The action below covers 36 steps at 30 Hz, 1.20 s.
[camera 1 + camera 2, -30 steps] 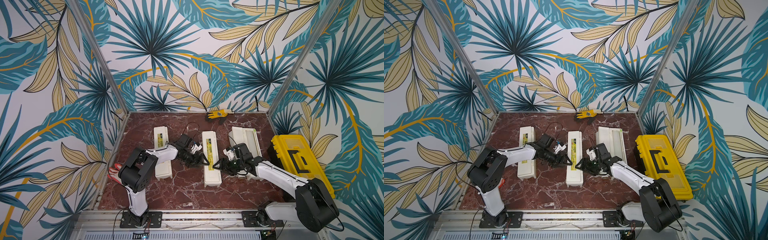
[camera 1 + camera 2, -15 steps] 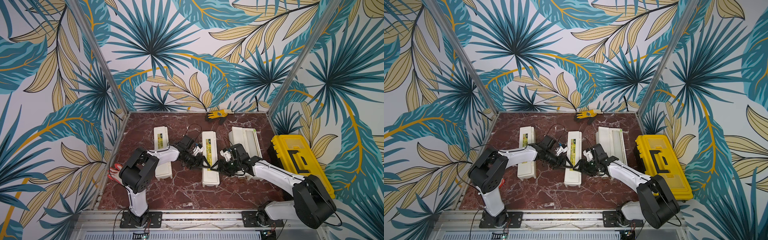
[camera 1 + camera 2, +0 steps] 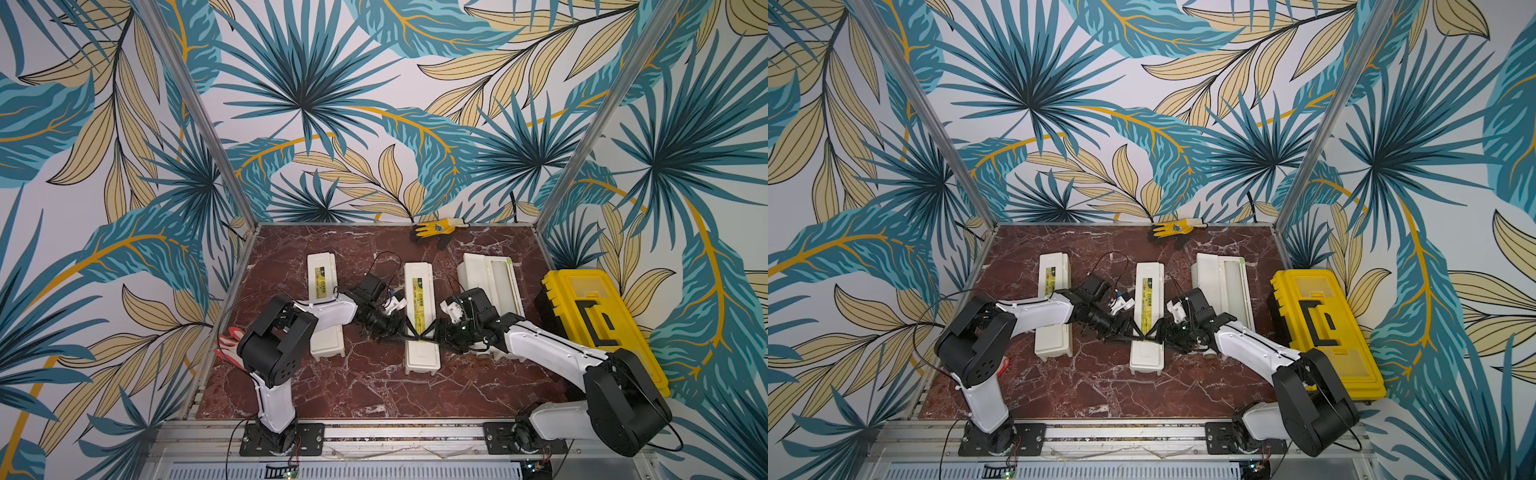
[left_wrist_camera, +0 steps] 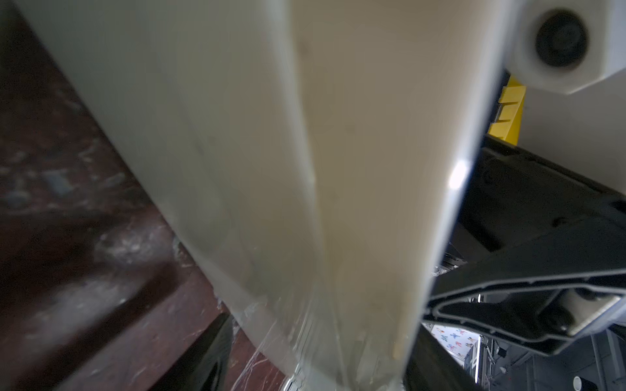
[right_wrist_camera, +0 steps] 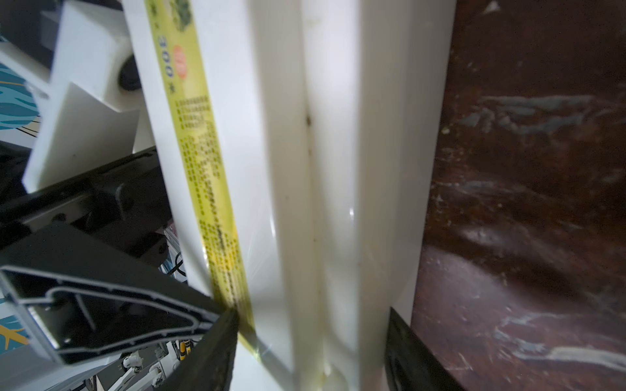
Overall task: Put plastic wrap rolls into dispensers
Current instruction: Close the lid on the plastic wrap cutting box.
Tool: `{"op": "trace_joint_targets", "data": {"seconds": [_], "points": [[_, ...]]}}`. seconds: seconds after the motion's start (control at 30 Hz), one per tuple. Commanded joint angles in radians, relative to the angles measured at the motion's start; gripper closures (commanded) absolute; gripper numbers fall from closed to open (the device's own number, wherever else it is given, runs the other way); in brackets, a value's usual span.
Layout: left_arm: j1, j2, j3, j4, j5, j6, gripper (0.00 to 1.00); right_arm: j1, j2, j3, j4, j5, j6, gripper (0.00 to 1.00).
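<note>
**Asker:** What's laid out in front of you?

**Me:** A marble table, a yellow toolbox beside its right edge, and three dispensers side by side. Each has its long axis running from my bases toward the back wall. The left dispenser is shut. The open dispenser on the right has its lid thrown back, and a pale strip in it looks to me like a roll.

**Asker:** And the one you're working on?

**Me:** The middle dispenser, lid down, label up. Both my arms meet over its nearer half, coming in crosswise to its length, one from each long side. Neither is nearer; both are right on it.

**Asker:** Your fingers?

**Me:** My left gripper straddles the box's left long wall, one finger outside it and one over the lid. My right gripper stands narrower. One finger rests on the label and its partner hugs the outer wall, with the lid seam between them. Both pairs stand apart with box between them; whether either is squeezing, I can't tell. A wisp of clear film shows at my left fingertips.

**Asker:** What does the next move hang on?

**Me:** I judge the lid has to swing up about that long axis, so the lift must go across the box, not along it. My right fingers sit at the seam; the left could pin the base.
</note>
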State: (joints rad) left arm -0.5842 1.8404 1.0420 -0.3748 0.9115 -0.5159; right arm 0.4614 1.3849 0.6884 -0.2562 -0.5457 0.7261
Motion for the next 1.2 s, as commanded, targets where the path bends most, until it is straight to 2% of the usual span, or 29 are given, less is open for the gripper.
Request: {"op": "trace_joint_targets", "data": {"seconds": [0.0,0.1,0.3,0.43,0.5,0.57,0.7,0.77,0.97,1.17], "points": [[-0.055,0.099,-0.051,-0.194,-0.283,0.058,0.24,0.025,0.107,-0.047,-0.156,0.135,-0.021,0.32],[-0.075,0.137,-0.068,-0.199,-0.288,0.048,0.28,0.024,0.123,-0.035,-0.140,0.124,-0.017,0.30],[-0.083,0.214,-0.133,-0.197,-0.331,0.018,0.44,0.022,0.150,-0.048,-0.091,0.102,0.015,0.28],[-0.083,0.215,-0.143,-0.198,-0.355,0.016,0.62,0.005,0.146,-0.062,-0.086,0.103,0.023,0.26],[-0.082,0.214,-0.148,-0.195,-0.349,0.019,0.64,-0.009,0.137,-0.066,-0.086,0.100,0.019,0.25],[-0.083,0.191,-0.153,-0.192,-0.350,0.022,0.63,-0.021,0.132,-0.063,-0.087,0.096,0.013,0.25],[-0.083,0.142,-0.126,-0.199,-0.361,0.021,0.40,-0.024,0.126,-0.029,-0.107,0.100,-0.017,0.23],[-0.080,0.124,-0.088,-0.207,-0.364,0.025,0.35,-0.031,0.101,-0.002,-0.108,0.105,-0.037,0.19],[-0.064,0.117,0.022,-0.240,-0.372,0.049,0.32,-0.109,0.046,0.110,-0.100,0.107,-0.103,0.13],[-0.045,0.117,0.055,-0.241,-0.380,0.050,0.32,-0.183,0.152,0.239,-0.051,0.009,-0.148,0.10]]}}
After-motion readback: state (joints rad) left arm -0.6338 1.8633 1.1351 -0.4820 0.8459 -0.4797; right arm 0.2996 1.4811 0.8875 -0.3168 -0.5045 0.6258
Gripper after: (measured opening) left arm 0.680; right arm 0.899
